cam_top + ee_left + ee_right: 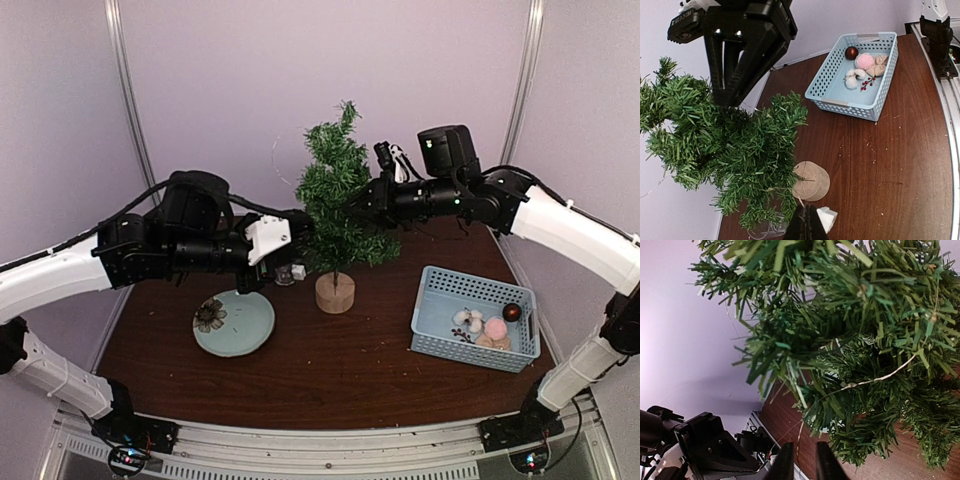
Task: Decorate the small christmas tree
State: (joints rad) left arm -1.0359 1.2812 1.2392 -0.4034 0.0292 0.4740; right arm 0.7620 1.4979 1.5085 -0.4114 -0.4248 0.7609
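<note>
Left of the tree [335, 190], a pale green plate [250, 330] lies on the table [330, 370], and a flower [209, 315] lies on the plate. Your left hand [807, 222] is beside the tree, over the far edge of the plate. Its fingers are clenched together; I cannot tell if something thin is between them.

The tree stands upright on its round wood stump [335, 293], near the middle of the table. A thin wire [875, 380] runs through its branches.

Your right hand [804, 462] is among the branches on the tree's right side, at middle height. It is closing: the two fingers stand a little apart, and the wire goes down toward the gap between them.

Right of the tree, well apart from it, a light blue basket [435, 290] holds a dark red ball [511, 312], a pink ball [495, 327] and white cotton pieces [467, 320].
</note>
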